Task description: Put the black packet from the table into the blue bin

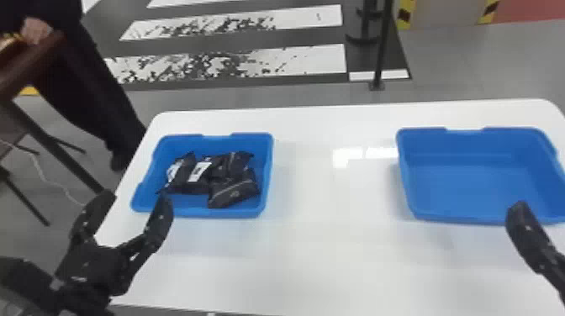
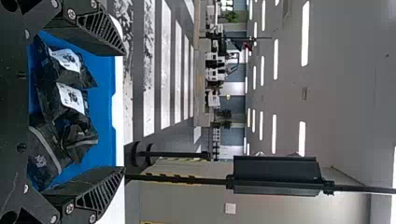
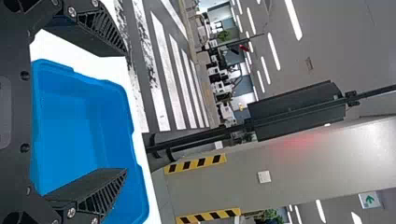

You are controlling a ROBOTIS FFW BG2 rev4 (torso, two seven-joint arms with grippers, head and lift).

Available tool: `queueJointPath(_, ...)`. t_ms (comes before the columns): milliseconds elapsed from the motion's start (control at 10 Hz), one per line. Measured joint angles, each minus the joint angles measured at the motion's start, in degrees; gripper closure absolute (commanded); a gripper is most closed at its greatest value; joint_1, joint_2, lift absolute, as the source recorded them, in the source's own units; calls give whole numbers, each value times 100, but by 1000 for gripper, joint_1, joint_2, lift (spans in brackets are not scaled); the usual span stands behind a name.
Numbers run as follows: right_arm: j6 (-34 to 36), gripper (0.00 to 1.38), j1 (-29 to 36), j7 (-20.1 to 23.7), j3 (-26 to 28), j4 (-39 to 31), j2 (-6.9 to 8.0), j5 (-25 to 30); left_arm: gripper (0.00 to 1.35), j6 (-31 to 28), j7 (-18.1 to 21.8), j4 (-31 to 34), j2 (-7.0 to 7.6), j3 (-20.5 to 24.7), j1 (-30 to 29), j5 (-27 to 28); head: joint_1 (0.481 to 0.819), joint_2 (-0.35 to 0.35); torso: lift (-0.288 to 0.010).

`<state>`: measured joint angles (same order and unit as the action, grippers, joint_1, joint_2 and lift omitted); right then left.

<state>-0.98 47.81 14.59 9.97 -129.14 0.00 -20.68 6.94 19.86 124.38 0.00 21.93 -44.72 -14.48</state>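
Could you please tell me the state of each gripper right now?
Left gripper: open, jaws wide apart, holding nothing.
Right gripper: open, jaws wide apart, also holding nothing.

wide gap between blue bins (image 1: 475,183)

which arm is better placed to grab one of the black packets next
Left, most likely. The left gripper hangs open by the near edge of the left blue bin, where the black packets lie, while the right gripper is over by the right blue bin.
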Motion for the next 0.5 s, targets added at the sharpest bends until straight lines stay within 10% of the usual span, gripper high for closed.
queueJointPath(500, 0, 133, 3, 1, -3, -1, 0, -16, 165, 10, 0, 0, 0, -62, 0, -41, 695, 139, -110)
